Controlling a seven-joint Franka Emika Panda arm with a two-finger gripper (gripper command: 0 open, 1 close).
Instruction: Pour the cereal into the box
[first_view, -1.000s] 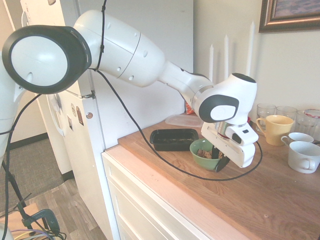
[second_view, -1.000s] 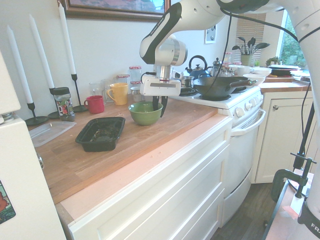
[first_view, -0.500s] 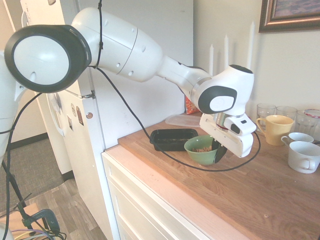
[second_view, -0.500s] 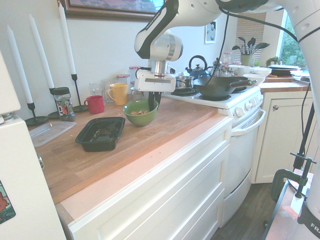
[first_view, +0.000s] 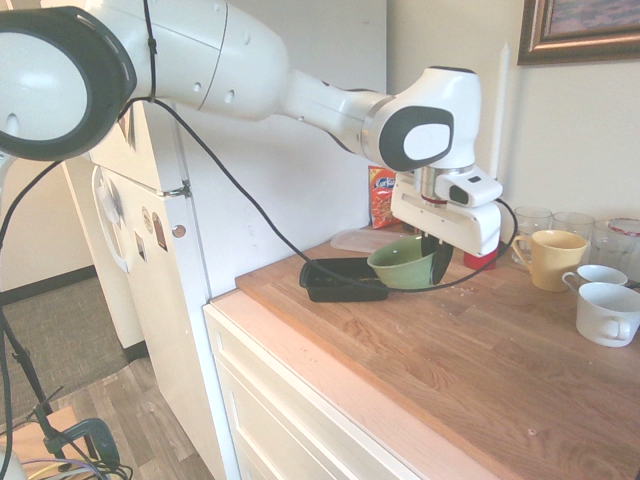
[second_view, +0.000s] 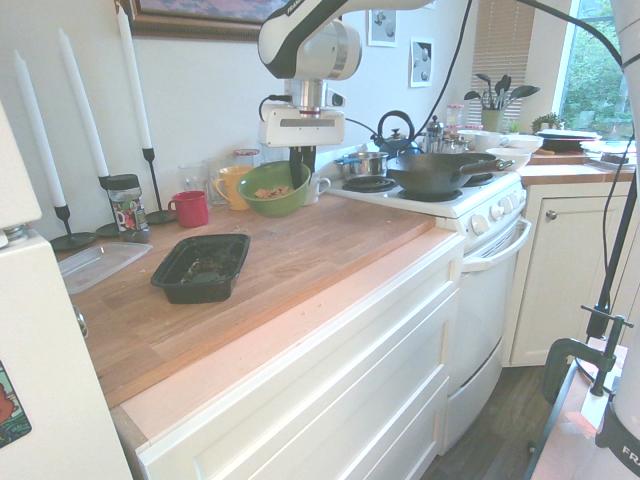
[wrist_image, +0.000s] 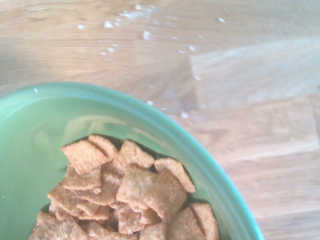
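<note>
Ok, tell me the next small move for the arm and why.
Probably carry the green bowl sideways until it hangs over the box, then tip. The gripper is shut on the bowl's rim, the bowl is off the counter, the cereal is inside it, and the box sits off to one side.

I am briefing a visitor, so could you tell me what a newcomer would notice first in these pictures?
Most striking is the claw shut on the rim of a green bowl, held in the air above the wooden counter. Light-brown cereal is heaped inside the bowl. A black box sits on the counter, not under the bowl.
</note>
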